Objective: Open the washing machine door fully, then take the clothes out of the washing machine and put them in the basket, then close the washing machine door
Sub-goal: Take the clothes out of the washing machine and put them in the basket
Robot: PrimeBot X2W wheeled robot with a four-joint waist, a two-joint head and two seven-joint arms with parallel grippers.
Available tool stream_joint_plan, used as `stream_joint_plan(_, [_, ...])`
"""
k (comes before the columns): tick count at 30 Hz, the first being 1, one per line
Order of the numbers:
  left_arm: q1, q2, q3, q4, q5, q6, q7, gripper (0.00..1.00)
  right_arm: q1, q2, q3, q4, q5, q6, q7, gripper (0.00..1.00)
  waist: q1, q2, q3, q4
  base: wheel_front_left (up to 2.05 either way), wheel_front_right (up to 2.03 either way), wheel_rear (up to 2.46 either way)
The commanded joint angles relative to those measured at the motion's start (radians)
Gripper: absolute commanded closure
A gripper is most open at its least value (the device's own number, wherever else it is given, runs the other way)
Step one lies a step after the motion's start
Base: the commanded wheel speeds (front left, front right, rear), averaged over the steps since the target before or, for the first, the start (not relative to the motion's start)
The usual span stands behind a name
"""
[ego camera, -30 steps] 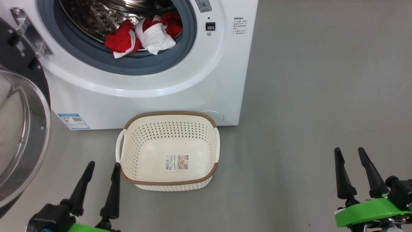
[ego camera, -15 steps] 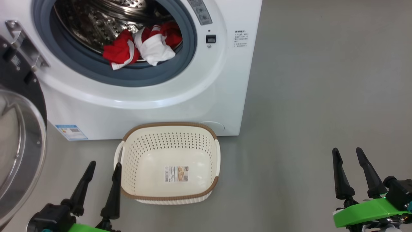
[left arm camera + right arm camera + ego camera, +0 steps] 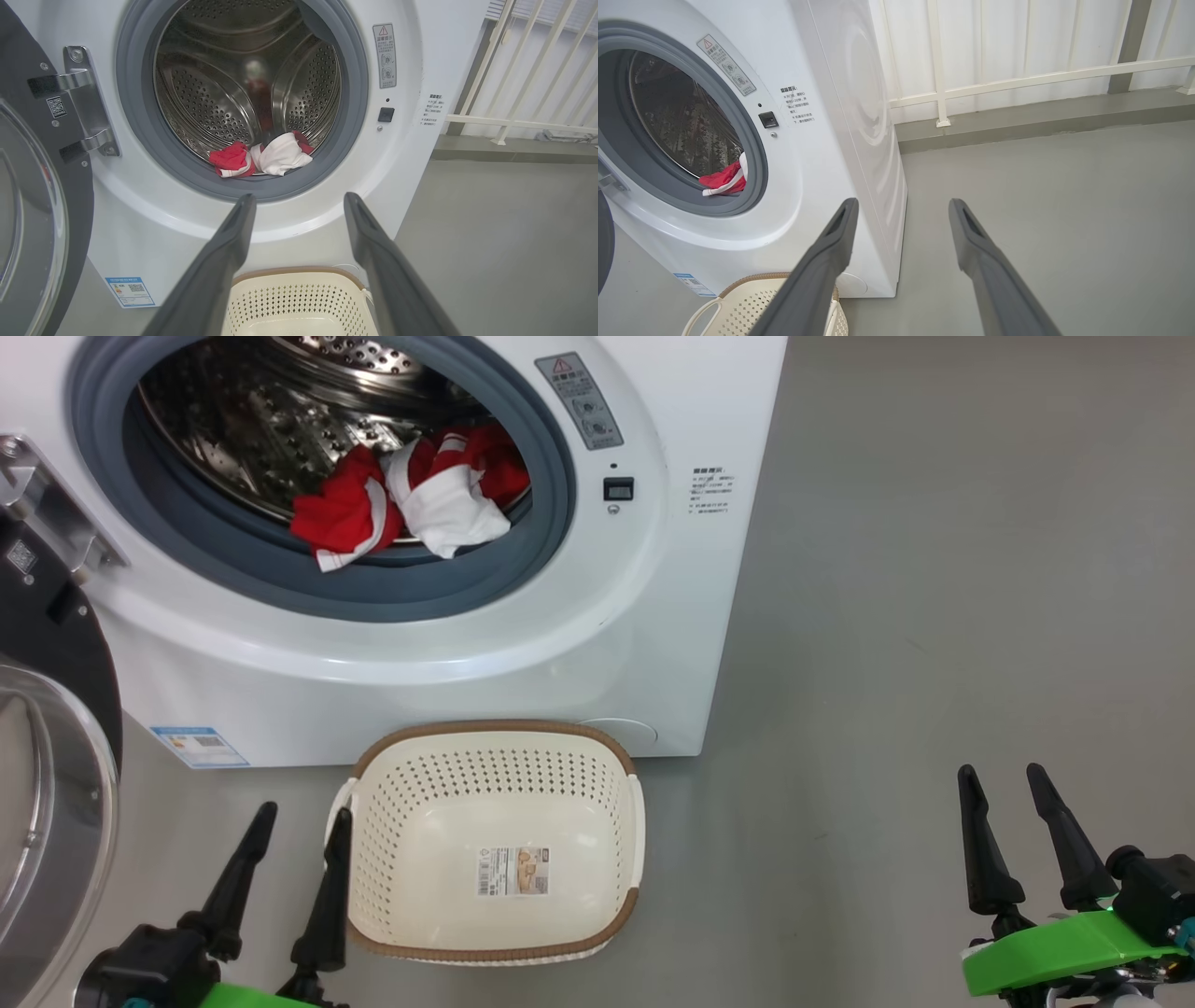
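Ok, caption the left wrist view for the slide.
Open left gripper faces the washing machine: door open, clothes inside, basket below.

clothes point(image 3: 401, 509) in the washing machine point(image 3: 597, 644), basket point(image 3: 495, 943) before it, door point(image 3: 47, 821) left

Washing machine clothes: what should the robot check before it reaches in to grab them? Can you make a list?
1. Washing machine door swung clear of the opening: ok.
2. Clothes at the drum's front edge, easy to see: ok.
3. Basket empty, on the floor before the washing machine: ok.
4. Left pincer open and empty: ok.
5. Right pincer open and empty: ok.
6. Clothes caught on the grey gasket: cannot tell.
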Motion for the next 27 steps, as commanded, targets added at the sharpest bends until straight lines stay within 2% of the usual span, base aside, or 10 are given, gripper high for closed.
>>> stream_joint_plan(1, [-0.023, 0.016, 0.040, -0.021, 0.013, -0.005, -0.005, 0.00, -0.016, -0.006, 0.021, -0.026, -0.001, 0.006, -0.006, 0.00, 0.0000, 0.0000, 0.002, 0.002, 0.00, 0.00, 0.00])
stream_joint_plan(17, [-0.043, 0.010, 0.043, 0.006, 0.051, -0.005, -0.005, 0.00, -0.030, -0.003, 0.021, -0.028, -0.005, 0.006, -0.006, 0.00, 0.0000, 0.0000, 0.028, 0.010, 0.00, 0.00, 0.00])
stream_joint_plan(27, [-0.246, 0.010, 0.053, 0.156, 0.120, -0.005, -0.005, 0.00, -0.068, 0.000, 0.034, -0.038, -0.007, 0.006, -0.006, 0.00, 0.0000, 0.0000, 0.103, -0.021, 0.00, 0.00, 0.00])
